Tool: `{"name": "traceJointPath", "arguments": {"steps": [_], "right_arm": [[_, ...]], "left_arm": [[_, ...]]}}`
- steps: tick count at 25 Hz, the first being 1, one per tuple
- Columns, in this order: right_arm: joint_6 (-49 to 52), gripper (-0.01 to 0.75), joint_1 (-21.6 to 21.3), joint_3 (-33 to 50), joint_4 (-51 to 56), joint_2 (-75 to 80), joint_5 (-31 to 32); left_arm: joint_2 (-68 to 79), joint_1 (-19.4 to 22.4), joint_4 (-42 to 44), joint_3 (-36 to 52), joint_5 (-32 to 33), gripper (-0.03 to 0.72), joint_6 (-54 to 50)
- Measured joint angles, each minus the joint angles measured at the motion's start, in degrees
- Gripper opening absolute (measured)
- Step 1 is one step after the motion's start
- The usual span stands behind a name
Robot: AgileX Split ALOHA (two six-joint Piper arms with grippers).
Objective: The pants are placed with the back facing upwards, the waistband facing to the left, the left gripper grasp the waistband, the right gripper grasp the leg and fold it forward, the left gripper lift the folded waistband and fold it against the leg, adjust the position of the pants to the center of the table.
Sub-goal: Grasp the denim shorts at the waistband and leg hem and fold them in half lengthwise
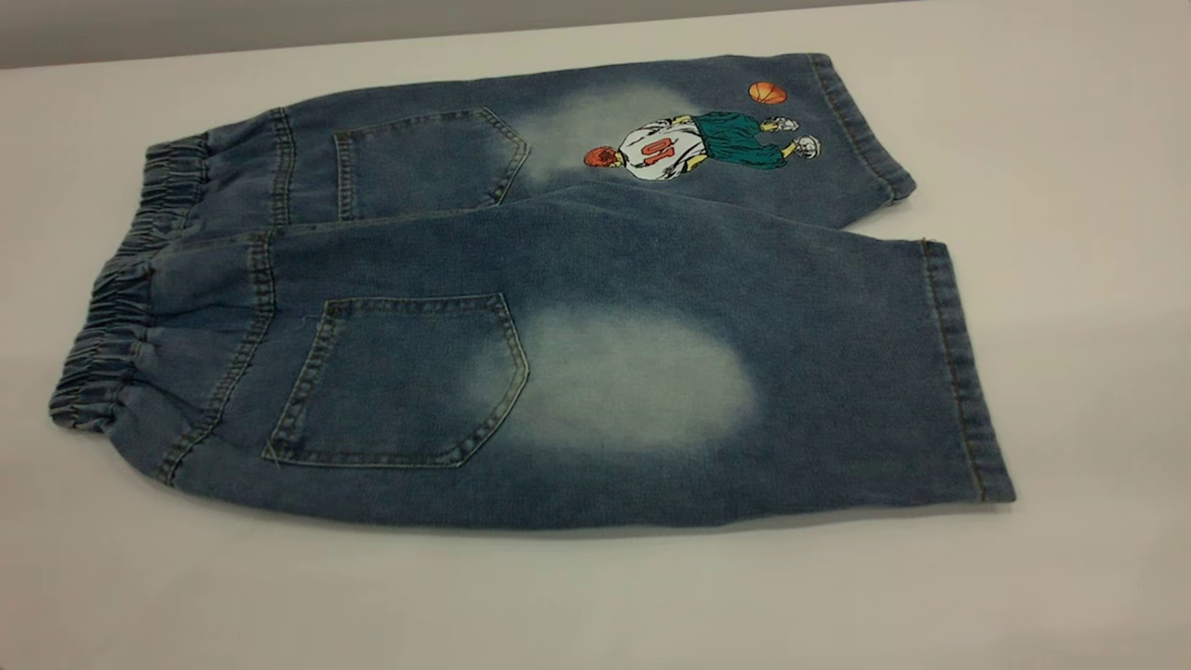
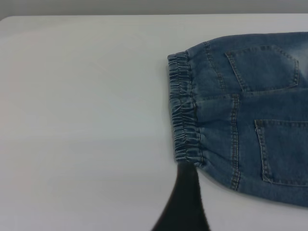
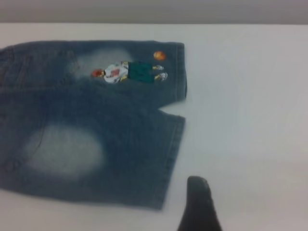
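Observation:
The blue denim pants (image 1: 558, 307) lie flat on the white table (image 1: 1070, 279), back up with both patch pockets showing. The gathered waistband (image 1: 112, 316) points left. The leg (image 1: 744, 391) with the plain pale oval patch is the nearer one; the cartoon-print leg lies behind it. Neither gripper appears in the exterior view. In the left wrist view a black part of my left gripper (image 2: 185, 202) reaches up to the near corner of the waistband (image 2: 183, 110). In the right wrist view a black part of my right gripper (image 3: 199, 207) hangs over bare table just beside the leg's (image 3: 96, 149) hem.
White tabletop surrounds the pants on all sides, with wide margins at the front and right. The table's far edge (image 1: 372, 42) runs just behind the cartoon-print leg. No other objects are in view.

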Motion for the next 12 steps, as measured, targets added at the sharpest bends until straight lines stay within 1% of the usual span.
{"name": "traceJointPath", "arguments": {"steps": [6,12], "right_arm": [[0.00,0.430,0.00,0.00,0.31,0.00,-1.63],[0.05,0.430,0.00,0.06,3.03,0.00,-3.65]], "left_arm": [[0.00,0.00,0.00,0.00,0.00,0.566,0.00],[0.00,0.00,0.00,0.00,0.00,0.566,0.00]]}}
